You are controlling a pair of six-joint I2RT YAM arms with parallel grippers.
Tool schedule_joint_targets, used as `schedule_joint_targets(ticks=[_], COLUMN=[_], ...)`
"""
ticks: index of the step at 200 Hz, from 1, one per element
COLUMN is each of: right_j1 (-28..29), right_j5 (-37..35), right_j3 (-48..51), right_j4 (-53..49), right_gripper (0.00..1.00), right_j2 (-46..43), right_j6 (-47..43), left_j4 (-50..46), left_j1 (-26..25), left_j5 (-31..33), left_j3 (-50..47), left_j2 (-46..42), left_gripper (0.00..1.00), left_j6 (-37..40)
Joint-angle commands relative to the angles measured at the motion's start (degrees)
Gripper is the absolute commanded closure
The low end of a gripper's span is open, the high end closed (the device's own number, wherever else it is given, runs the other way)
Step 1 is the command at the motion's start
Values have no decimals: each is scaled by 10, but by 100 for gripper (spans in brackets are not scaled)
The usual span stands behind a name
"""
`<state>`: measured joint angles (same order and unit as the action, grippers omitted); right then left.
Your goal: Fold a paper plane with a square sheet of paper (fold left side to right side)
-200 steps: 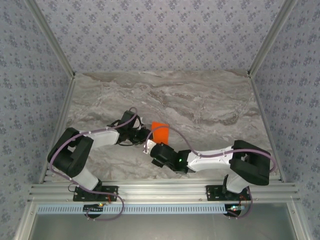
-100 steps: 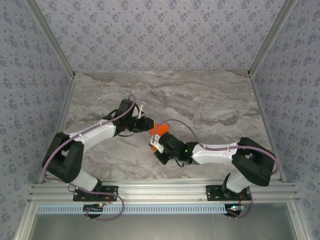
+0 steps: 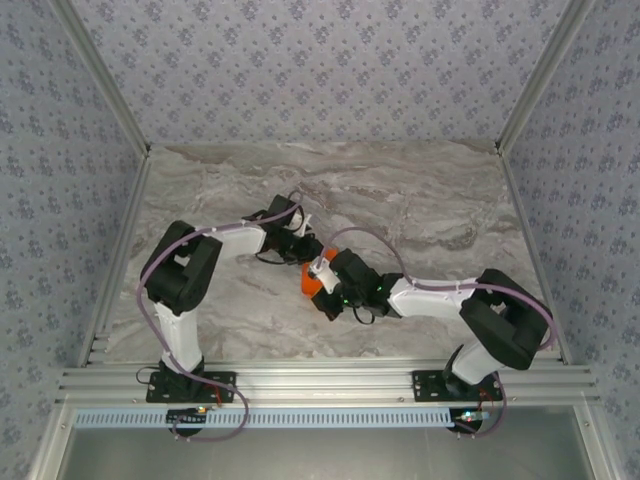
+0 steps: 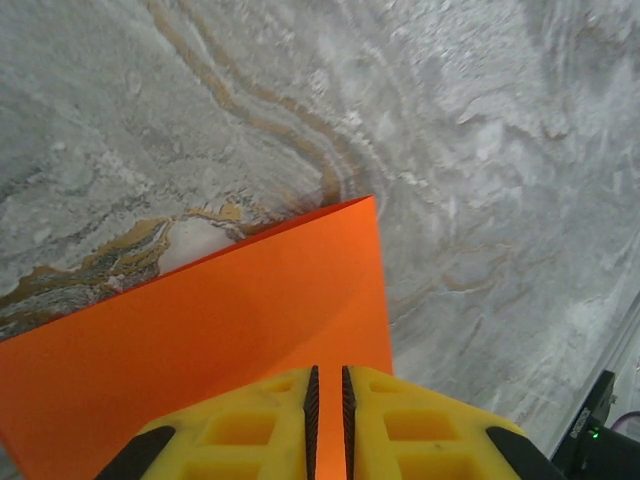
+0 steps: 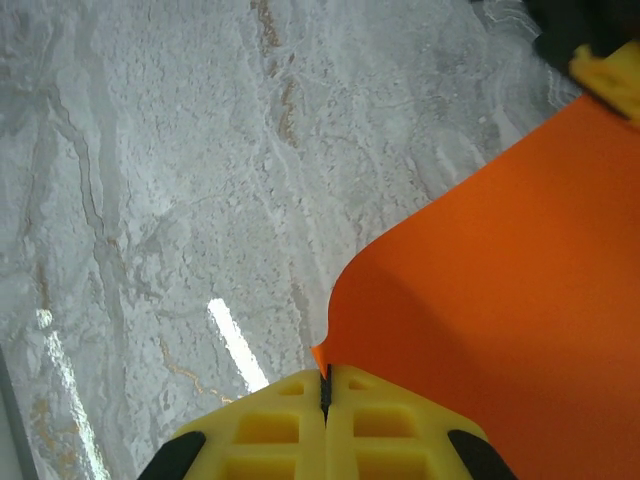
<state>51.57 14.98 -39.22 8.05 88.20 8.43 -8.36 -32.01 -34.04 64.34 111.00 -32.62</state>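
The right gripper (image 5: pixel 325 382) is clamped on a curled edge of the square sheet of paper (image 5: pixel 500 290), which spreads ahead and rightward of it. At the sheet's far edge, the left gripper (image 4: pixel 327 375) is still closing on it, so both arms are equally near.

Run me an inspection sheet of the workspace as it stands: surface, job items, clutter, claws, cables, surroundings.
Surface: marbled grey table.
Job's things: square sheet of paper, orange, curved, between both claws.
Clutter: nothing seen.
Claws: left claw fingers almost together at the sheet, narrow slit showing, grip unclear; right claw shut on the sheet's corner.
Cables: purple cables run along both arms.
Surroundings: patterned walls; aluminium rail at the near edge.
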Motion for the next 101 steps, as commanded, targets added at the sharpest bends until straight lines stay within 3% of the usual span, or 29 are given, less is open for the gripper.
schedule_joint_targets(ticks=[1,101], right_j1=[-26,-107], right_j5=[64,79], right_j3=[5,-12], right_j4=[17,-27], right_gripper=[100,100], right_j2=[16,51], right_j6=[41,96], left_j4=[-27,-36], left_j1=[-5,-10], left_j5=[-5,19], left_j3=[18,11], left_j2=[19,44], left_gripper=[86,89], left_j6=[24,32])
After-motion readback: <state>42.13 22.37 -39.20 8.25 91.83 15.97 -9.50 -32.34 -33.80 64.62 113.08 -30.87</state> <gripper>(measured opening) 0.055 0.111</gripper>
